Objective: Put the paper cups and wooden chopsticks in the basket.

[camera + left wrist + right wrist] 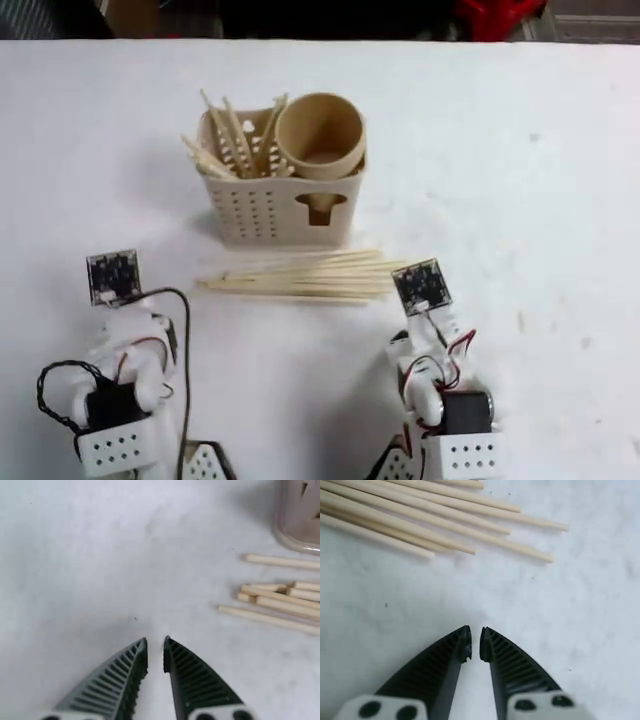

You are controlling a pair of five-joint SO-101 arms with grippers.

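Note:
A beige perforated basket stands at the table's middle and holds a paper cup on its right side and several wooden chopsticks on its left. More loose chopsticks lie in a bundle on the table just in front of it. My left gripper hovers low over bare table, nearly shut and empty, with the bundle's ends off to one side. My right gripper is also nearly shut and empty, a short way from the bundle's other ends.
The white table has free room on every side of the basket. The left arm and right arm sit near the front edge. A corner of the basket shows in the left wrist view.

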